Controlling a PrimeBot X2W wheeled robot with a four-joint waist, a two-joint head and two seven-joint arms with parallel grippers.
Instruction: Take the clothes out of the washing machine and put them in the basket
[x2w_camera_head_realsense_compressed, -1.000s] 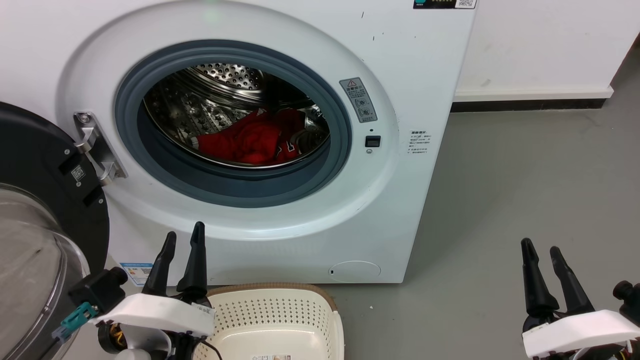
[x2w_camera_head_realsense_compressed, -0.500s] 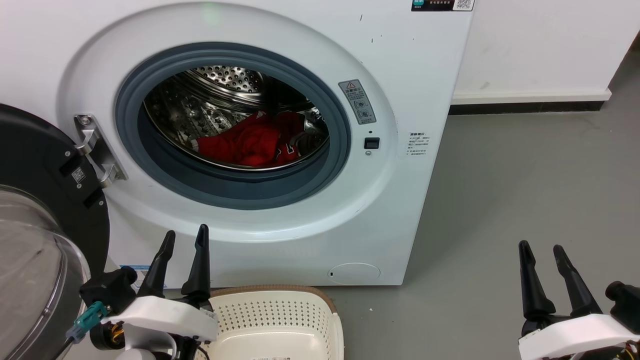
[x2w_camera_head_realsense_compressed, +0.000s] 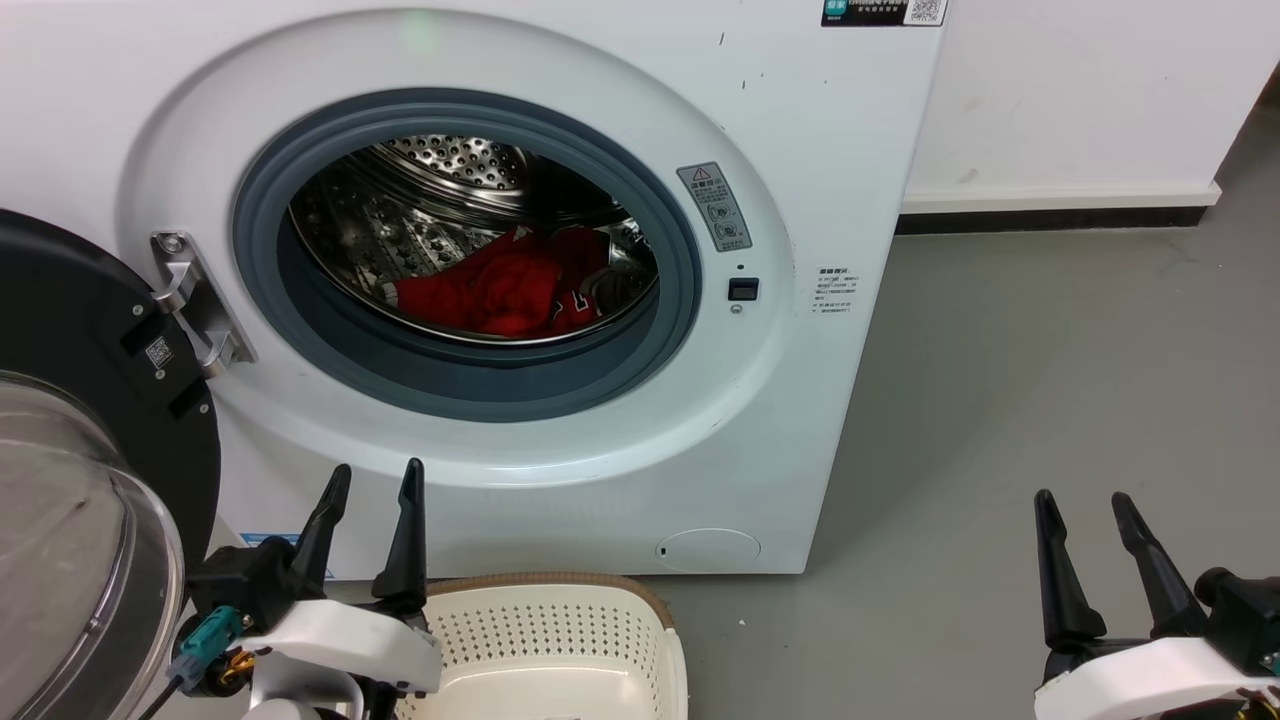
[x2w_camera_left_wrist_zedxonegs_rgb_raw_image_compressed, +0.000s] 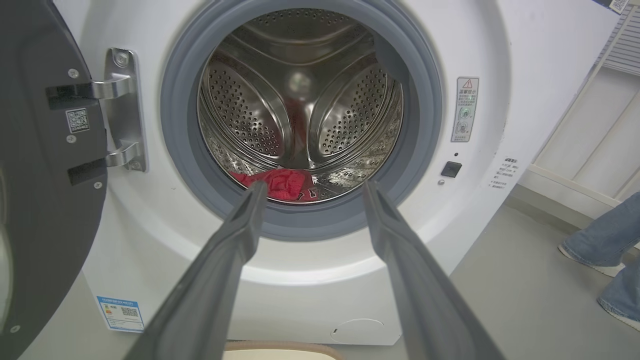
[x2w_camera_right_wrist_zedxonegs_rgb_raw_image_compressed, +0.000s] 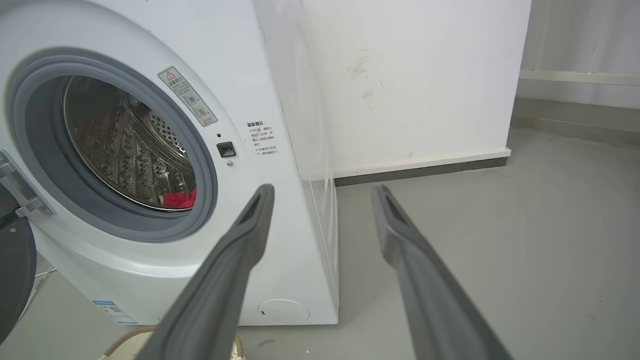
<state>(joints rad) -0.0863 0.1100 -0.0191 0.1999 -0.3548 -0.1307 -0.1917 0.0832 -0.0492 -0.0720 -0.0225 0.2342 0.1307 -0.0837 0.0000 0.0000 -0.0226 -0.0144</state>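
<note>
The white washing machine (x2w_camera_head_realsense_compressed: 820, 150) stands with its door swung open to the left. Red clothes (x2w_camera_head_realsense_compressed: 500, 290) lie in a heap at the bottom of the steel drum, also seen as red clothes (x2w_camera_left_wrist_zedxonegs_rgb_raw_image_compressed: 280, 181) and a red scrap (x2w_camera_right_wrist_zedxonegs_rgb_raw_image_compressed: 179, 198). The cream basket (x2w_camera_head_realsense_compressed: 560, 630) sits on the floor right in front of the washer, empty as far as shown. My left gripper (x2w_camera_head_realsense_compressed: 375, 478) is open, held low before the washer's front, beside the basket's left rim. My right gripper (x2w_camera_head_realsense_compressed: 1082, 503) is open over bare floor to the washer's right. In the wrist views both grippers (x2w_camera_left_wrist_zedxonegs_rgb_raw_image_compressed: 311, 186) (x2w_camera_right_wrist_zedxonegs_rgb_raw_image_compressed: 323, 190) hold nothing.
The black-rimmed glass door (x2w_camera_head_realsense_compressed: 70, 470) hangs open at far left, close to my left arm, on a metal hinge (x2w_camera_head_realsense_compressed: 190, 300). A white wall with dark skirting (x2w_camera_head_realsense_compressed: 1060, 215) runs behind grey floor (x2w_camera_head_realsense_compressed: 1050, 380). A person's jeans and shoes (x2w_camera_left_wrist_zedxonegs_rgb_raw_image_compressed: 605, 245) stand at the right.
Both grippers sit slightly lower in the head view than a second ago, and the washer has shifted a little down; the camera appears to have moved. The clothes lie unchanged.
</note>
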